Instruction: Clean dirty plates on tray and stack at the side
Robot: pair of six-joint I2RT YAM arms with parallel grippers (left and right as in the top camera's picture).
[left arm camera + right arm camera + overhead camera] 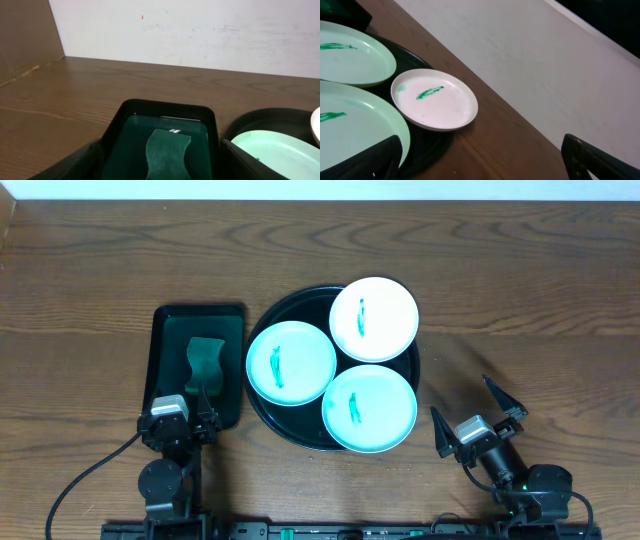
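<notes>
Three white plates with teal smears lie on the round black tray (266, 408): a left plate (291, 363), a back right plate (374, 318) that overhangs the rim, and a front plate (369, 408). My left gripper (204, 406) is open over the near end of the rectangular tray, a green sponge (168, 155) in the tray ahead of and below its fingers, not held. My right gripper (477, 413) is open and empty over bare wood right of the round tray. In the right wrist view the back right plate (435, 106) lies ahead, the front plate (355, 130) by my left finger.
A small rectangular dark tray (165, 340) with the green sponge (206, 362) stands left of the round tray. Bare wood-grain tabletop (540, 330) lies to the right and at the back. A white wall (200, 30) runs along the far edge.
</notes>
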